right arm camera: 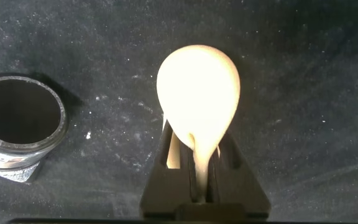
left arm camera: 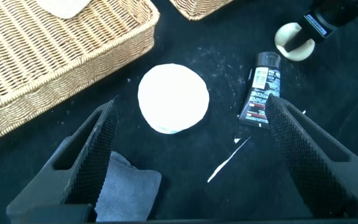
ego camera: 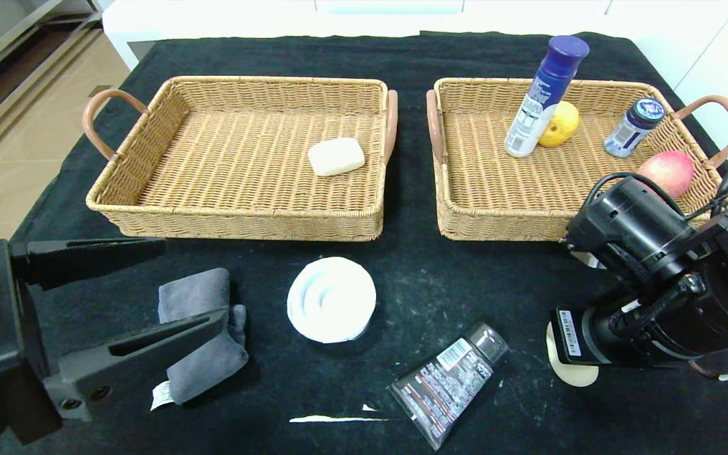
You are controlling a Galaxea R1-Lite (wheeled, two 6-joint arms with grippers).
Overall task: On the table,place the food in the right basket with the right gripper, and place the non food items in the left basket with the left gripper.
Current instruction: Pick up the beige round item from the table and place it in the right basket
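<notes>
My right gripper [right arm camera: 199, 140] is shut on the narrow end of a pale cream bun [right arm camera: 197, 93], low over the black cloth at the front right; the bun [ego camera: 576, 373] peeks out below the wrist. My left gripper [ego camera: 193, 281] hangs open at the front left, above the folded grey cloth [ego camera: 203, 360]. Between its fingers show the white coiled roll [left arm camera: 173, 98] and, to one side, the black tube [left arm camera: 261, 96]. The right basket [ego camera: 497, 221] holds the blue-capped bottle [ego camera: 544, 95] and the yellow fruit [ego camera: 561, 123]. A cream soap bar [ego camera: 335, 156] lies in the left basket [ego camera: 244, 215].
A small dark-lidded jar [ego camera: 634, 126] and a pink-red fruit [ego camera: 667, 170] also sit in the right basket. A thin white strip [ego camera: 335, 418] lies on the cloth near the front edge. The tube's cap end [right arm camera: 17, 124] is close beside the bun.
</notes>
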